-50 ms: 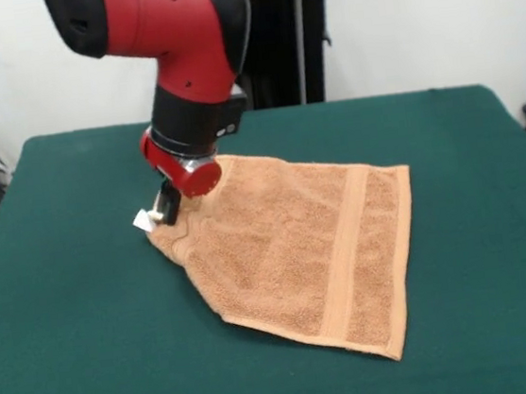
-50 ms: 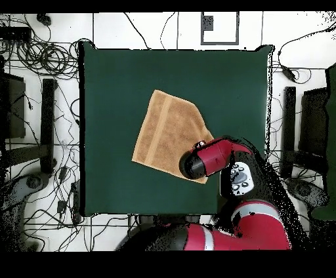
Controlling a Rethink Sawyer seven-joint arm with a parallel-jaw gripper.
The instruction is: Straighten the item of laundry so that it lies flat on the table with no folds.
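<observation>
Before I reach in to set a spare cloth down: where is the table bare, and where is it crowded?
In the front view the table is bare along the near edge, down the whole side left of the towel, and on the strip right of it. It is crowded at the towel's tagged corner, where the gripper and arm come down.

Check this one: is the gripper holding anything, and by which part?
Cannot be told for sure. The gripper is down at the towel corner beside the white tag, where the cloth puckers, but its grip is hidden.
</observation>
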